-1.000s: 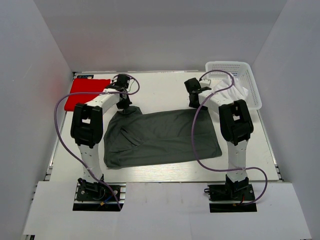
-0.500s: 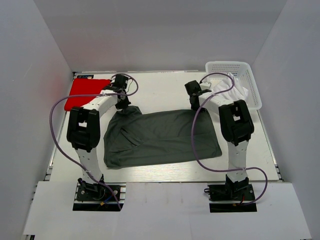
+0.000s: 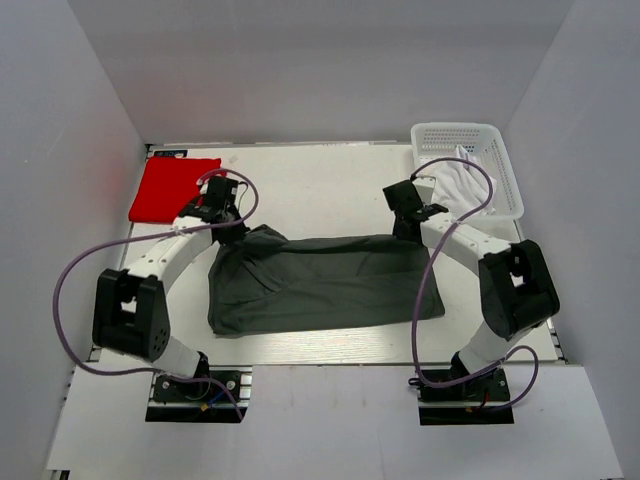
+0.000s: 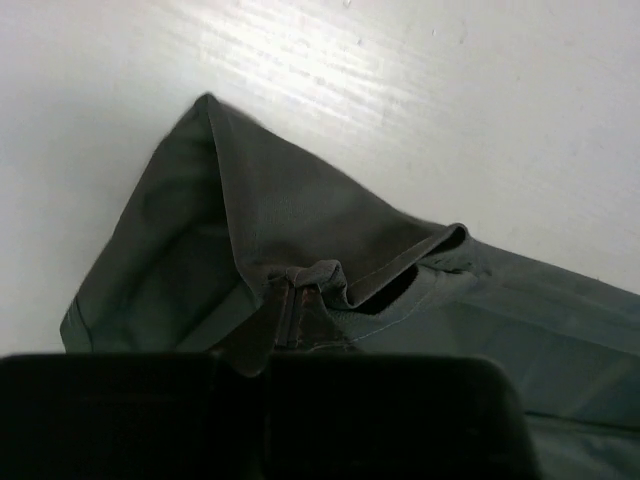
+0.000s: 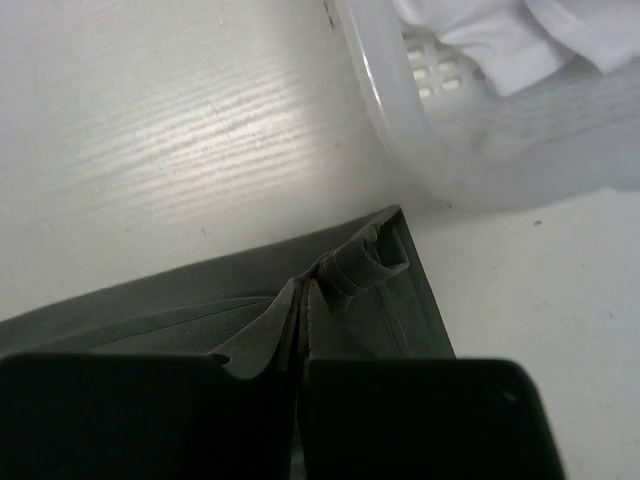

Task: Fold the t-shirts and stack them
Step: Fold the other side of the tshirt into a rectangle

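Left claw (image 3: 234,230) clamped together on the far-left corner of the dark grey t-shirt (image 3: 320,285), cloth puckered into a small fold at the pinch. Right claw (image 3: 408,232) also closed tight, pinching the far-right corner of the same shirt, hem rolled up at the grip. The shirt stretches between the two claws, and from them runs toward the arm bases, lying wrinkled on the tabletop (image 3: 320,175). Beyond the left claw and out to its left, near but not touching, a red t-shirt (image 3: 172,186) lies flat in a neat rectangle. Just beyond the right claw and to its right stands a white basket (image 3: 512,185) with a white t-shirt (image 3: 462,185) bunched inside.
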Robot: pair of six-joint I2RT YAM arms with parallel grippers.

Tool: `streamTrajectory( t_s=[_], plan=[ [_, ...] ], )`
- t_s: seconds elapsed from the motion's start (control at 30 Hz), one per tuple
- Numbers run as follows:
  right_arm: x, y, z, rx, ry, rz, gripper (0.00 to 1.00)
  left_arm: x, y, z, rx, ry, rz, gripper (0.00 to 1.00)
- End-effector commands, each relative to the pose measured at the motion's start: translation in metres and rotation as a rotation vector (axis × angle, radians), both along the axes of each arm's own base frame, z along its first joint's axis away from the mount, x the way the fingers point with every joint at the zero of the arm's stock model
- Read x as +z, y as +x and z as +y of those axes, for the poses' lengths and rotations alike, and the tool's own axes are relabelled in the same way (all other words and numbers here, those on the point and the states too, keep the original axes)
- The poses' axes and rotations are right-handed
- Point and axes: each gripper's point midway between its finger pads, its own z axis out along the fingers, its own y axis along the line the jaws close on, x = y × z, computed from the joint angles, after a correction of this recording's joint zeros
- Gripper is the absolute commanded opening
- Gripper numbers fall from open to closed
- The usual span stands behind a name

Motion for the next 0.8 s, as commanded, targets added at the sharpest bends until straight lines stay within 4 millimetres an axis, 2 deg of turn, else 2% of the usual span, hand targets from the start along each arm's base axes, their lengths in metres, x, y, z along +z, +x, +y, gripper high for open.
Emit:
streamTrajectory(
  t_s=[0.0,0.03,0.07,0.1,0.17,0.23,0.3,0.47,0.57,0.63,0.73,0.77],
  plan=[
    [0.014,-0.01,0.0,0.009,0.003,-0.045,0.0,0.009,-0.028,-0.003,0.032,-0.072,-0.014,0.0],
    [0.01,-0.021,0.0,0.019,0.004,-0.034,0.0,0.008,-0.041,-0.002,0.034,-0.089,-0.007,0.0],
    [0.015,-0.024,0.002,0.021,0.018,-0.048,0.0,0.008,-0.048,-0.003,0.027,-0.1,-0.008,0.0],
    [0.005,-0.033,-0.001,0.025,0.009,-0.023,0.0,0.0,-0.059,-0.004,0.022,-0.119,0.013,0.0],
    [0.011,-0.038,-0.003,0.015,0.004,-0.047,0.0,0.0,-0.073,-0.008,0.011,-0.143,0.02,0.0],
    [0.009,-0.045,-0.008,0.005,-0.017,-0.033,0.0,-0.002,-0.094,-0.008,0.013,-0.18,0.03,0.0],
    [0.013,-0.049,-0.01,0.001,-0.02,-0.048,0.0,-0.001,-0.11,-0.005,0.023,-0.188,0.026,0.0],
    [0.013,-0.053,-0.018,-0.01,-0.05,-0.045,0.0,0.005,-0.125,0.001,0.042,-0.198,0.004,0.0],
    [0.006,-0.057,-0.02,-0.015,-0.054,-0.031,0.0,-0.011,-0.136,0.0,0.055,-0.207,0.051,0.0],
    [0.0,-0.06,-0.021,-0.023,-0.053,-0.018,0.0,-0.024,-0.151,-0.002,0.09,-0.236,0.119,0.0],
    [-0.008,-0.066,-0.023,-0.035,-0.053,0.01,0.0,-0.041,-0.178,-0.012,0.069,-0.296,0.232,0.0],
    [-0.015,-0.071,-0.024,-0.039,-0.059,0.042,0.0,-0.046,-0.194,-0.01,0.075,-0.287,0.292,0.0]
  ],
)
